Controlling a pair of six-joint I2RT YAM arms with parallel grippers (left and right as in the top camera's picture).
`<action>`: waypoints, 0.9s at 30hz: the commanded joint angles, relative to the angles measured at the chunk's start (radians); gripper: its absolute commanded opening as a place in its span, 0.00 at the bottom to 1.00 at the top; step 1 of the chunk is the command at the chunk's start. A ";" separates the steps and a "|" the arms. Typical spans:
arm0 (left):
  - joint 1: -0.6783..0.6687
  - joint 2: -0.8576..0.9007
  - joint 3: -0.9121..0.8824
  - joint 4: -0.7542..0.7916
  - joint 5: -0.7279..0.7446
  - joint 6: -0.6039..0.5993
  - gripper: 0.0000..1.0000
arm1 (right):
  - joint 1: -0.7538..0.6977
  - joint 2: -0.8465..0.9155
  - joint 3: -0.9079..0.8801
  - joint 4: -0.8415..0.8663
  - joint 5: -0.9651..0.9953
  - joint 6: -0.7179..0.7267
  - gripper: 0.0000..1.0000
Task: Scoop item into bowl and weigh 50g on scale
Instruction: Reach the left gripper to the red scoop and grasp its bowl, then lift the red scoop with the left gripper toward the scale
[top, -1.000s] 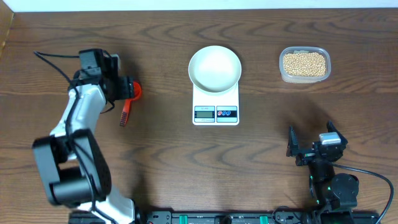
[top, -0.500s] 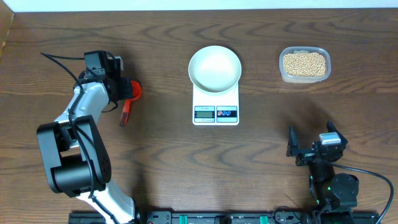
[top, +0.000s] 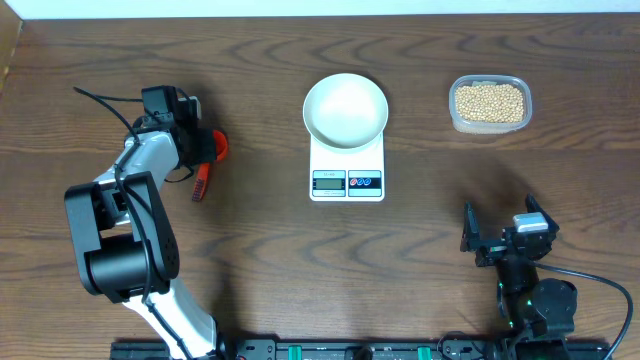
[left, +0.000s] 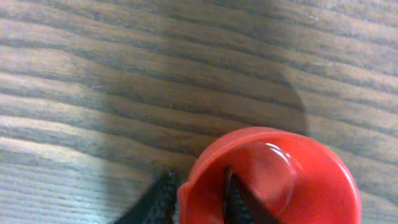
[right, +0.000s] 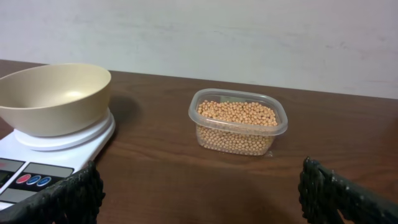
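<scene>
Overhead looks straight down on the whole desk (top: 250, 250). Left wrist sits very close above the scoop (left: 273, 174); right wrist looks low across, sharing bowl (right: 56, 96) and scale (right: 62, 140) with overhead.

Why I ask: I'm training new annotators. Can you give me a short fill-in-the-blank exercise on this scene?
1. The white bowl rests on the scale and is ____.
2. All the beans lie in the clear container, none in the ____.
3. The left gripper has a finger on either side of the rim of a ____ scoop.
4. The right gripper, holding nothing, stands ____.
Missing words: empty; bowl; red; open.
</scene>
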 joint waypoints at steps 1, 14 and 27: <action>0.002 0.003 0.016 0.000 -0.002 -0.009 0.08 | -0.002 -0.005 -0.002 -0.005 0.001 0.013 0.99; 0.002 -0.092 0.016 0.062 -0.006 -0.375 0.07 | -0.002 -0.005 -0.002 -0.005 0.002 0.013 0.99; 0.001 -0.414 0.016 -0.053 -0.002 -0.708 0.07 | -0.002 -0.005 -0.002 -0.005 0.001 0.013 0.99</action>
